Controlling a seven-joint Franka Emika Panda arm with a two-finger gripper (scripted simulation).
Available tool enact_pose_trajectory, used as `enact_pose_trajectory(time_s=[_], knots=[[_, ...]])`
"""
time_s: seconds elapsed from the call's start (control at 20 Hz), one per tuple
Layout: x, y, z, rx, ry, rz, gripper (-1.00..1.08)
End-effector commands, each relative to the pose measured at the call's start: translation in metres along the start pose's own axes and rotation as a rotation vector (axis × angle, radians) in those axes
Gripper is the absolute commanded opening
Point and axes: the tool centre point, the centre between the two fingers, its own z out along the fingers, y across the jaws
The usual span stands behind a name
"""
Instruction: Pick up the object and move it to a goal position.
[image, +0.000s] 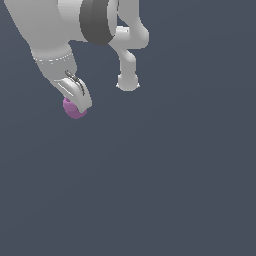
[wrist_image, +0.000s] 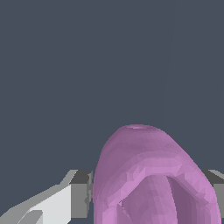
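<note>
- Slate blue-grey is basically the whole backdrop: one flat, featureless surface (image: 165, 190) fills both views, no edges, walls or horizon showing, so I can't tell where a desk would end or a room begin.
- Lighting is even, and I can't pick out any clear shadow under anything.
- White arm (image: 50, 35) comes in from the top corner on the exterior view's left, with a dark grey band (image: 97, 20) around one link.
- Its rounded base (image: 128, 82) sits further toward the exterior view's right, near the top.
- Gripper (image: 79, 102) points down and is clamped around the object (image: 73, 110), the little pink-purple rounded piece poking out under the white fingers.
- Wrist view backs this up: the object (wrist_image: 148, 175) fills the space between the two fingers (wrist_image: 81, 192), touching the grey pads on both sides, with a curved groove visible on the face nearest the camera.
- Can't tell whether the object is resting on the surface or lifted off it.
</note>
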Motion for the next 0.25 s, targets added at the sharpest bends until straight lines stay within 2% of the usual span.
enact_pose_trajectory(time_s=[0.0, 0.2], knots=[[0.0001, 0.0047, -0.0088, -0.001, -0.001, -0.001, -1.0], [0.0006, 0.0072, -0.0135, -0.001, -0.001, -0.001, -1.0]])
